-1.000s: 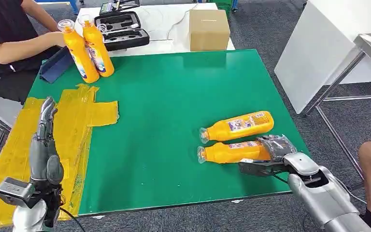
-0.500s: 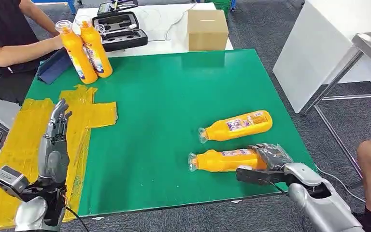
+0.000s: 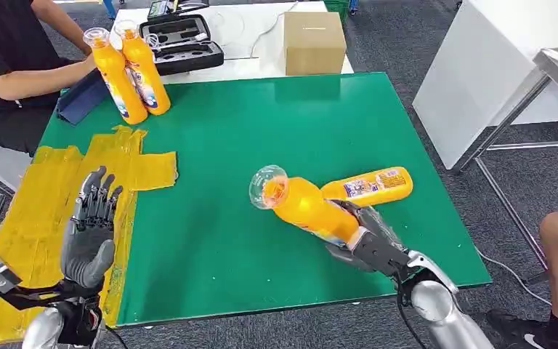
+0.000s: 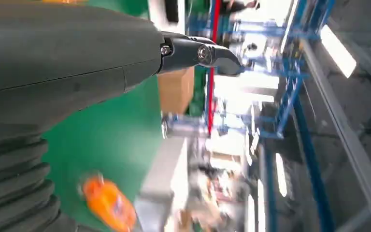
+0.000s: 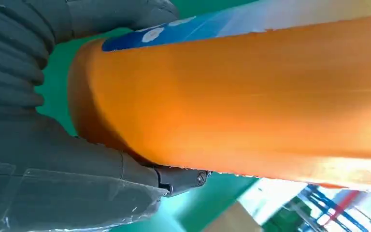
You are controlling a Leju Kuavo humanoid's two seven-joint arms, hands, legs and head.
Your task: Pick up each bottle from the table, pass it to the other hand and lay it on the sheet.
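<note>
My right hand (image 3: 367, 243) grips an orange bottle (image 3: 301, 206) by its base and holds it lifted above the green table (image 3: 225, 203), cap end tilted up toward me. The right wrist view shows that bottle's orange body (image 5: 251, 92) pressed against the hand (image 5: 53, 159). A second orange bottle (image 3: 367, 186) lies on its side on the table just behind. My left hand (image 3: 91, 229) is raised over the yellow sheet (image 3: 51, 196), fingers spread, holding nothing. Two more orange bottles (image 3: 131, 73) stand at the far left corner.
A person in black sits at the far left, one hand near the standing bottles. A dark blue pouch (image 3: 83, 94) lies beside them. Behind the green table are an open black case (image 3: 182, 43) and a cardboard box (image 3: 314, 42). A white table (image 3: 494, 80) stands right.
My right hand has lifted the near bottle off the table and swung it up and leftward. My left hand has come down and turned, fingers spread.
</note>
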